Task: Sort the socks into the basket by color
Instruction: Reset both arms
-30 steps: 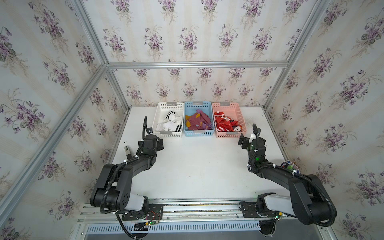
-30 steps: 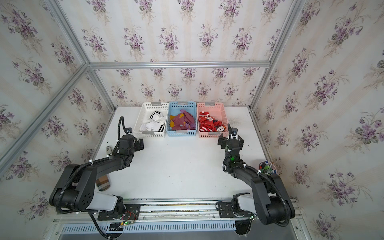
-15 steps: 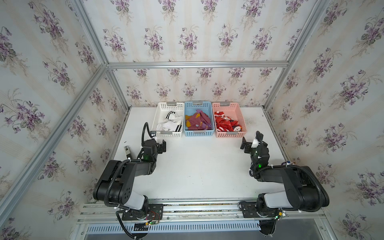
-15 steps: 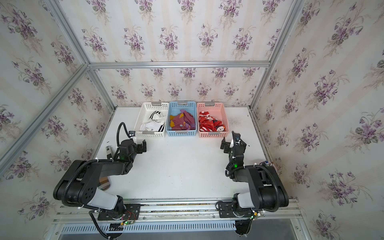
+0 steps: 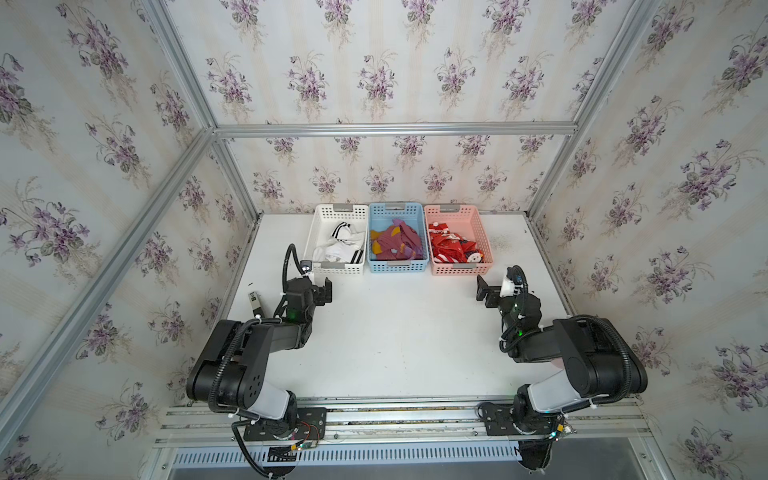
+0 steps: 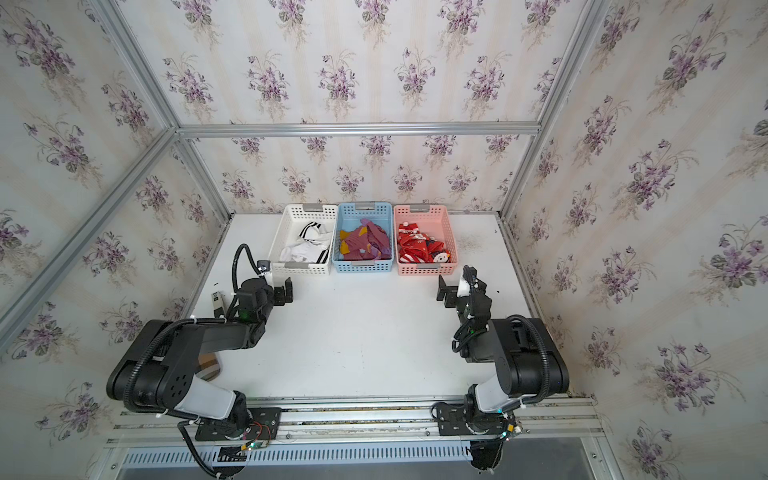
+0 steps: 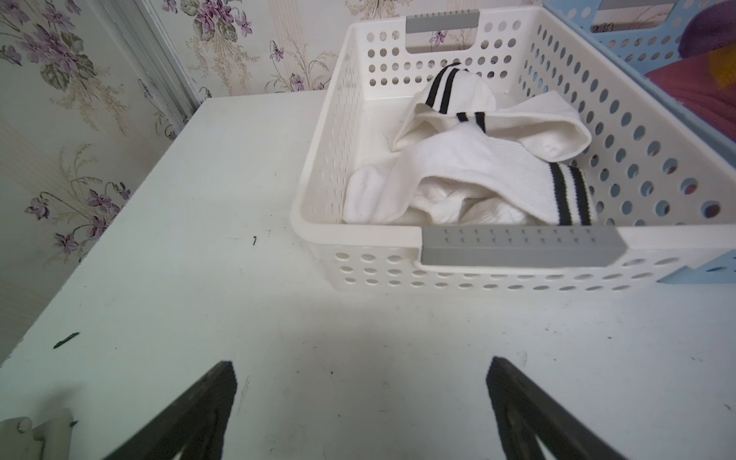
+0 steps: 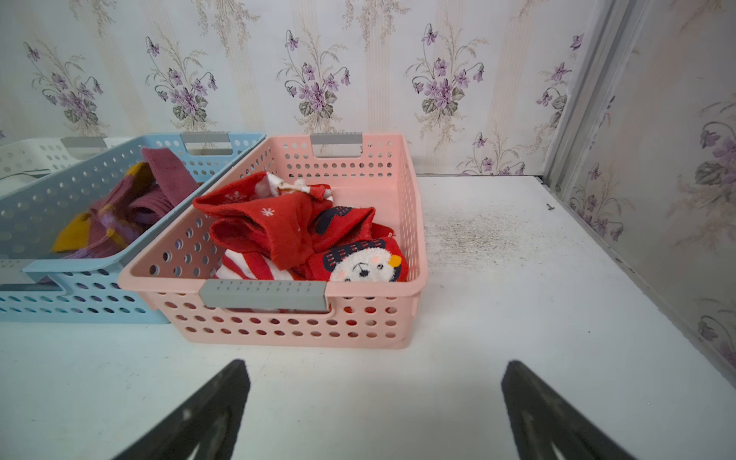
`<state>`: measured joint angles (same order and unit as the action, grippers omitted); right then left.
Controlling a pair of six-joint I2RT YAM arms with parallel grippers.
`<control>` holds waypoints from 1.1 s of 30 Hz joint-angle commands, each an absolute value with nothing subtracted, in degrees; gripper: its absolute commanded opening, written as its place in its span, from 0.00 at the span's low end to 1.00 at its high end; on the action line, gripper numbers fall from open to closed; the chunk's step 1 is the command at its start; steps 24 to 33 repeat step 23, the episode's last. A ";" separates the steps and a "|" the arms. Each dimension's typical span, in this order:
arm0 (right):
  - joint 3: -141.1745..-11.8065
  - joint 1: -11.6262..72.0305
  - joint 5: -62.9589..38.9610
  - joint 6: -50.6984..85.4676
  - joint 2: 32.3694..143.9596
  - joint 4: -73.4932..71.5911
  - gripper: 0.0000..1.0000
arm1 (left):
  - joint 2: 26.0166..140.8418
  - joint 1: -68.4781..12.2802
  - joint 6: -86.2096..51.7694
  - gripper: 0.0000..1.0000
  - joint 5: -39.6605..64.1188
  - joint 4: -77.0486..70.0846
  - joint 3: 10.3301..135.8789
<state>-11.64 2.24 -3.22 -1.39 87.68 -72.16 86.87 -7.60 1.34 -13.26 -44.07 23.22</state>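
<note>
Left end effector (image 7: 360, 362): jaws wide apart, empty, near the left edge of the surface (image 5: 395, 332). At the far edge:
- white basket (image 7: 358, 235): white striped socks (image 7: 470, 159)
- blue basket (image 5: 397, 266): maroon socks (image 5: 397, 243)
- pink basket (image 8: 278, 322): red socks (image 8: 286, 223)

Right end effector (image 8: 375, 364): wide apart, empty.

No loose sock visible, so sorting looks complete. Next: nothing to grasp; park the arms.

Bright, even light filled all 4 views; a soft shadow lay on the table (image 7: 338, 350) in each wrist view, where edges bowed slightly.
</note>
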 commanded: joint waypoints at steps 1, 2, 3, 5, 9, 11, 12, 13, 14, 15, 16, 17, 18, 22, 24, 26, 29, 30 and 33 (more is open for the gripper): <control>-11.65 2.24 -4.53 -2.33 87.47 -73.87 1.00 | 86.86 -7.60 1.93 1.00 -12.88 -45.86 23.41; -11.85 2.28 -4.57 -2.29 87.37 -73.21 1.00 | 86.84 -7.56 1.98 1.00 -12.83 -45.80 23.37; -11.62 2.29 -4.57 -2.29 87.62 -74.11 1.00 | 86.84 -7.56 1.98 1.00 -12.92 -45.85 23.36; -11.77 2.28 -4.55 -2.31 87.41 -73.43 1.00 | 86.85 -7.60 1.94 1.00 -12.84 -45.83 23.31; -11.69 2.24 -4.56 -2.25 87.48 -73.83 1.00 | 86.86 -7.56 1.93 1.00 -12.83 -45.78 23.37; -11.69 2.28 -4.50 -2.30 87.47 -73.76 1.00 | 86.84 -7.56 1.96 1.00 -12.83 -45.86 23.30; -11.74 2.28 -4.55 -2.28 87.53 -73.74 1.00 | 86.84 -7.56 1.94 1.00 -12.83 -45.86 23.34; -11.69 2.26 -4.57 -2.28 87.50 -73.74 1.00 | 86.84 -7.61 1.93 1.00 -12.83 -45.80 23.35; -11.73 2.28 -4.56 -2.27 87.52 -73.77 1.00 | 86.84 -7.56 1.98 1.00 -12.83 -45.86 23.33; -11.69 2.28 -4.57 -2.28 87.49 -73.74 1.00 | 86.84 -7.56 1.93 1.00 -12.85 -45.86 23.32; -11.82 2.24 -4.57 -2.29 87.60 -73.66 1.00 | 86.84 -7.56 1.98 1.00 -12.83 -45.86 23.30; -11.94 2.26 -4.65 -2.31 87.68 -73.56 1.00 | 86.90 -7.56 1.93 1.00 -12.84 -45.81 23.33; -12.27 2.27 -4.66 -2.21 87.97 -73.33 1.00 | 86.84 -7.56 1.94 1.00 -12.84 -45.85 23.31; -11.72 2.20 -4.35 -2.16 87.62 -73.75 1.00 | 86.84 -7.56 1.95 1.00 -12.83 -45.80 23.36; -11.91 2.20 -4.33 -2.11 87.41 -73.38 1.00 | 86.84 -7.56 1.95 1.00 -12.84 -45.80 23.33; -11.91 2.20 -4.33 -2.11 87.41 -73.38 1.00 | 86.84 -7.56 1.95 1.00 -12.84 -45.80 23.33; -11.91 2.20 -4.33 -2.11 87.41 -73.38 1.00 | 86.84 -7.56 1.95 1.00 -12.84 -45.80 23.33; -11.91 2.20 -4.33 -2.11 87.41 -73.38 1.00 | 86.84 -7.56 1.95 1.00 -12.84 -45.80 23.33; -11.91 2.20 -4.33 -2.11 87.41 -73.38 1.00 | 86.84 -7.56 1.95 1.00 -12.84 -45.80 23.33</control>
